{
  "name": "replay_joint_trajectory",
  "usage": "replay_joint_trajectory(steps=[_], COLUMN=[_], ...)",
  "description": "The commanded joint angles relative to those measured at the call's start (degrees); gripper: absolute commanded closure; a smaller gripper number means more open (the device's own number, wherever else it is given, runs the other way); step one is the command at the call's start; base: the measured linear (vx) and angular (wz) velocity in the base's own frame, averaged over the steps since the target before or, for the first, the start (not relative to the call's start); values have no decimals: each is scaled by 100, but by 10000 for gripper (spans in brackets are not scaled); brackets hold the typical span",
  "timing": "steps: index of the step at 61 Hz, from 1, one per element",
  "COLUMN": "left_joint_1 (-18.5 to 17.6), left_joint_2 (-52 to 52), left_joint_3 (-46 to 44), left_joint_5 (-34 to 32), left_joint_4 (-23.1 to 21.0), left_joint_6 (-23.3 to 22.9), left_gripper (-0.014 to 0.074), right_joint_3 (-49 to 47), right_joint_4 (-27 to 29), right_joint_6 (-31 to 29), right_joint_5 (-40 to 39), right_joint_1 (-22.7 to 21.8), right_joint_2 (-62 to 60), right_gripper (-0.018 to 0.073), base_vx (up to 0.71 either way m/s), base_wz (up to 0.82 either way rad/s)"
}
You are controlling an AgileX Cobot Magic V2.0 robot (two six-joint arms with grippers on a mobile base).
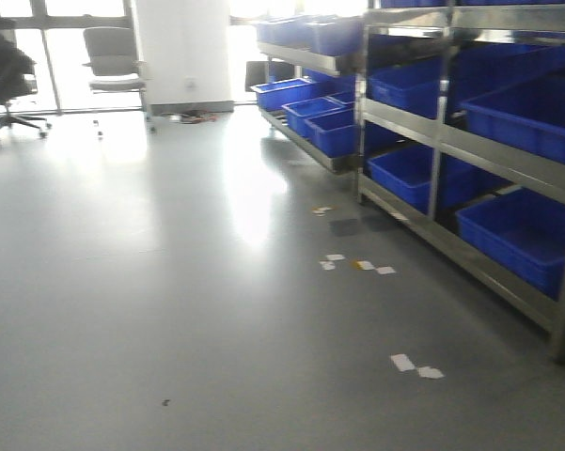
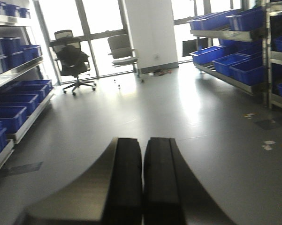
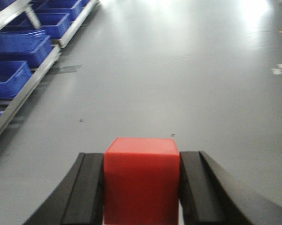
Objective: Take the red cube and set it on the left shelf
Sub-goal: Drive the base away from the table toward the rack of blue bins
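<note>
While the right claw (image 3: 141,157) is pinching the red cube (image 3: 141,183) between its two black fingers (image 3: 87,187), it is hanging above the grey floor (image 3: 178,70). The cube is touching both fingers and filling the gap between them. The left shelf (image 3: 28,91) is standing off to the left, well apart from the cube, and is carrying blue crates (image 3: 9,77) on its tiers. The left claw (image 2: 143,140) is keeping nothing, its fingers pressed together and pointing down the room toward an office chair (image 2: 75,63). Another rack (image 1: 432,132) of crates is lining the right side.
</note>
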Motion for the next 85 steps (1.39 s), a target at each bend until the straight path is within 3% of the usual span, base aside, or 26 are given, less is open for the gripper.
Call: replay_joint_trajectory(steps=[1,29,85], left_joint_1=[4,4,4], left_joint_2=[-84,-84,-84], left_joint_3=[126,126,126], left_joint_5=[-510,-510,-510], left_joint_4=[-27,-27,-27], left_joint_6=[3,3,3], left_gripper=[491,491,491], right_joint_3=[-150,-150,-150], right_joint_4=[-11,-11,-11], right_joint_6=[-43,-43,-43], right_joint_5=[-454,-454,-455], right_joint_1=[11,11,11], right_joint_2=[14,14,14], right_gripper=[501,501,501], base_vx=[12,18,42], base_wz=[69,55,15])
